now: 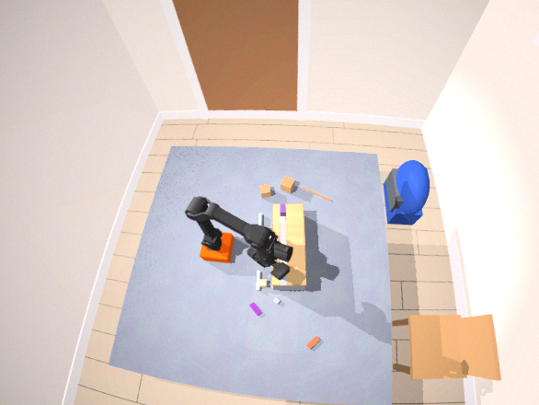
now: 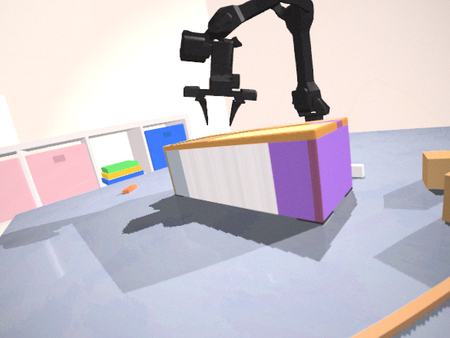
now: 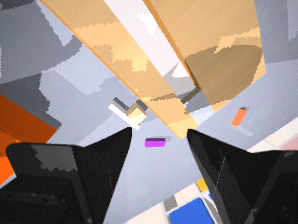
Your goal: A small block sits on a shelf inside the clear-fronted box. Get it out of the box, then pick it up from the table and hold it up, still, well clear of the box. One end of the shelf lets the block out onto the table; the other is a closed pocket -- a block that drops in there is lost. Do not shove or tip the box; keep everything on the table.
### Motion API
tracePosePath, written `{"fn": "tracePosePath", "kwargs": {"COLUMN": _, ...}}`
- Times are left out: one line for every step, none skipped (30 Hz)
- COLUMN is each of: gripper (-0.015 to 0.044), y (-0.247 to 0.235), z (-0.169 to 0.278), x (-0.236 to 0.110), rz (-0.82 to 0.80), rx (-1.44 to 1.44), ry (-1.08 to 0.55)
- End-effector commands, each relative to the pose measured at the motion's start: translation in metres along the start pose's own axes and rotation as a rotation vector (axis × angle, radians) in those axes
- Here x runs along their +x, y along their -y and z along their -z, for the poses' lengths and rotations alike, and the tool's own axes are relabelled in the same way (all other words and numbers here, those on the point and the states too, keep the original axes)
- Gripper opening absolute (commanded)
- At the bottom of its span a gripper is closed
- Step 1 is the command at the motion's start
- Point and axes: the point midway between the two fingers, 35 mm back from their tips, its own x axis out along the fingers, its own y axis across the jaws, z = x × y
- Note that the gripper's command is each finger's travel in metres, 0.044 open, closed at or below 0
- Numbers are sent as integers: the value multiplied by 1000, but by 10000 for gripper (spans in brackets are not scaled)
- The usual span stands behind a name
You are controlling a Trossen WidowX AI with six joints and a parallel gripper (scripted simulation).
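The long box (image 1: 294,230) (image 2: 230,173) (image 3: 210,55) has a tan top, a white slot along it and a purple end. My gripper (image 1: 280,271) (image 2: 219,122) (image 3: 159,131) is open and empty. It hangs fingers down above the box's end farthest from the purple one, at its arm-side edge. A small tan block (image 3: 136,114) (image 1: 263,282) lies on the table against a white bar (image 3: 120,109), just off that end. A small white block (image 1: 276,300) lies on the table a little further out. I cannot see into the box.
A purple block (image 1: 255,308) (image 3: 155,142) and an orange block (image 1: 313,342) (image 3: 239,116) (image 2: 130,188) lie loose beyond the box's end. Two tan cubes (image 1: 288,184) (image 1: 265,190) and a thin stick (image 1: 317,193) lie past the purple end. The arm's orange base (image 1: 216,250) stands beside the box.
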Motion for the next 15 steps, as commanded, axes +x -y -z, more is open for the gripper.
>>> {"fn": "tracePosePath", "kwargs": {"gripper": 285, "y": 0, "z": 18, "x": 5, "rz": -63, "rx": 969, "ry": 94}}
{"fn": "tracePosePath", "kwargs": {"gripper": 285, "y": 0, "z": 20, "x": 5, "rz": -71, "rx": 1028, "ry": 103}}
{"fn": "tracePosePath", "kwargs": {"gripper": 285, "y": 0, "z": 20, "x": 5, "rz": -78, "rx": 1080, "ry": 106}}
{"fn": "tracePosePath", "kwargs": {"gripper": 285, "y": 0, "z": 22, "x": 5, "rz": -88, "rx": 1138, "ry": 115}}
{"fn": "tracePosePath", "kwargs": {"gripper": 285, "y": 0, "z": 22, "x": 5, "rz": -95, "rx": 1190, "ry": 118}}
{"fn": "tracePosePath", "kwargs": {"gripper": 285, "y": 0, "z": 23, "x": 5, "rz": -102, "rx": 1242, "ry": 121}}
{"fn": "tracePosePath", "kwargs": {"gripper": 285, "y": 0, "z": 23, "x": 5, "rz": -109, "rx": 1294, "ry": 124}}
{"fn": "tracePosePath", "kwargs": {"gripper": 285, "y": -1, "z": 24, "x": 5, "rz": -117, "rx": 1347, "ry": 127}}
{"fn": "tracePosePath", "kwargs": {"gripper": 285, "y": -1, "z": 25, "x": 5, "rz": -124, "rx": 1399, "ry": 130}}
{"fn": "tracePosePath", "kwargs": {"gripper": 285, "y": -1, "z": 25, "x": 5, "rz": -132, "rx": 1451, "ry": 132}}
{"fn": "tracePosePath", "kwargs": {"gripper": 285, "y": -1, "z": 26, "x": 5, "rz": -141, "rx": 1503, "ry": 134}}
{"fn": "tracePosePath", "kwargs": {"gripper": 285, "y": -1, "z": 27, "x": 5, "rz": -149, "rx": 1555, "ry": 137}}
{"fn": "tracePosePath", "kwargs": {"gripper": 285, "y": -1, "z": 27, "x": 5, "rz": -158, "rx": 1607, "ry": 138}}
{"fn": "tracePosePath", "kwargs": {"gripper": 285, "y": -1, "z": 28, "x": 5, "rz": -172, "rx": 1664, "ry": 145}}
{"fn": "tracePosePath", "kwargs": {"gripper": 285, "y": -1, "z": 29, "x": 5, "rz": -181, "rx": 1716, "ry": 146}}
